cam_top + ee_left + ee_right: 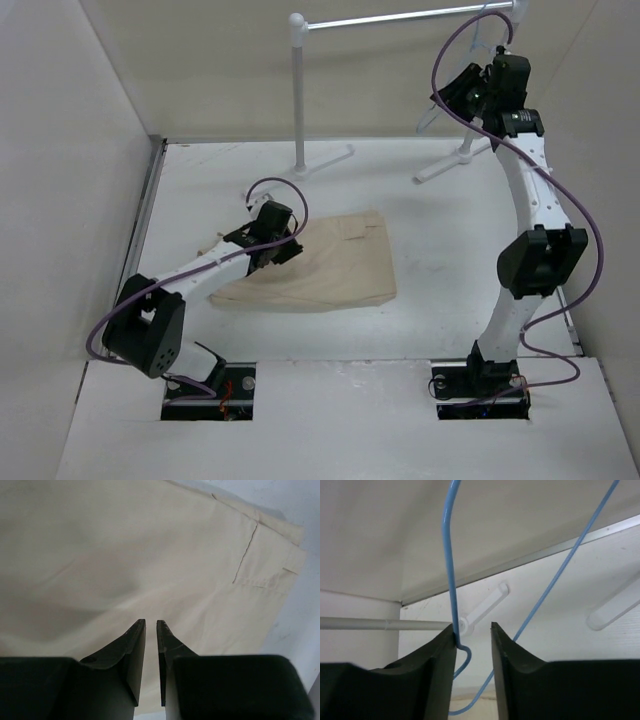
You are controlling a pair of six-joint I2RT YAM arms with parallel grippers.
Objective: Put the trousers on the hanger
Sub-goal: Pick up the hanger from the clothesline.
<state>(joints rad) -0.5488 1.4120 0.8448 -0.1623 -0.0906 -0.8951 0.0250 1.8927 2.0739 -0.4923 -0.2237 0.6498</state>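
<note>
Beige soft cloth trousers (pixel 330 265) lie folded flat in the middle of the white desk (pixel 450 260), well apart from the hanger. Left fingers (pixel 132 650) are nearly clenched with nothing visibly pinched, over the cloth's middle; can't tell if they touch it. Thin pale-blue wire hanger (pixel 451 570) hangs at the white tubular rack (pixel 298 90), far right. Right fingers (pixel 437 665) are spread at its shoulder wire, one touching.

Risks:
- Off-centre closing squirts the wire out.
- Hook snags the bar on lift.
- Single-layer pinch lets the trousers unfold.
</note>
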